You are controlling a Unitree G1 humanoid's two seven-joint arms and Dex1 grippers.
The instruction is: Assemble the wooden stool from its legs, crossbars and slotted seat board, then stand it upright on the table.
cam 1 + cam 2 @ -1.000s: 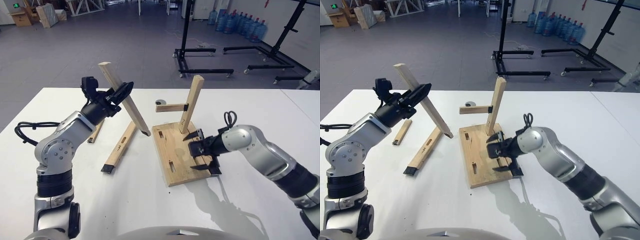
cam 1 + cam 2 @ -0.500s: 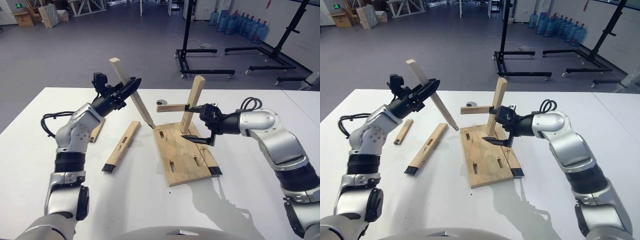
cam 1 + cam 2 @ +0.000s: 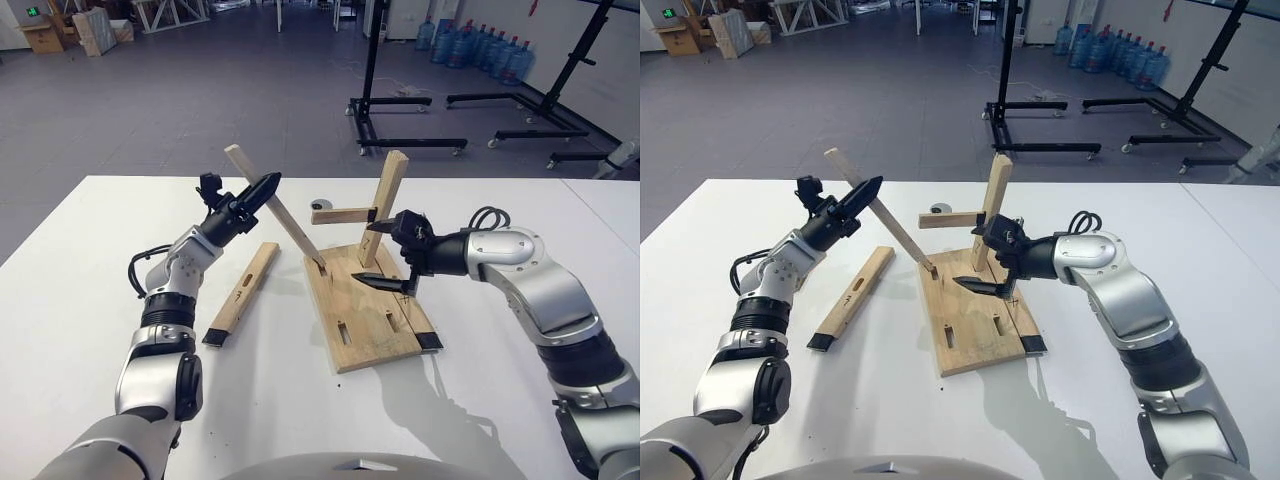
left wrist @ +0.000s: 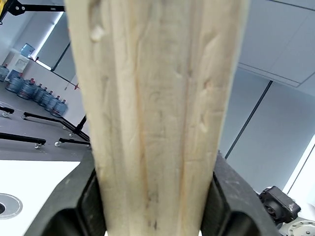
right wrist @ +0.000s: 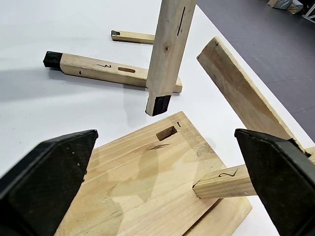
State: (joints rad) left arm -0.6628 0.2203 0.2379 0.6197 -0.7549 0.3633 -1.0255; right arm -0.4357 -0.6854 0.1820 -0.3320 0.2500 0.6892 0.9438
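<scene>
Left end effector [image 3: 265, 188] clamped on a leg [image 3: 290, 222], tilted over a corner slot of the seat board [image 3: 360, 320].
Right end effector [image 3: 363, 253] gapes wide, holding nothing, above the board beside the one seated leg [image 3: 385, 195], which has a crossbar [image 3: 340, 214] in its side. Held leg's black tip is just above the slot, not in. Another leg [image 3: 245, 290] lies loose on the tabletop [image 3: 80, 300]. Early stage, I'd say: most joints left, stool not upright.

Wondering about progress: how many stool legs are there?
4 legs: held leg tilted in the left gripper, standing leg in the seat board, loose leg on the table beside it, last leg along its right edge.
</scene>
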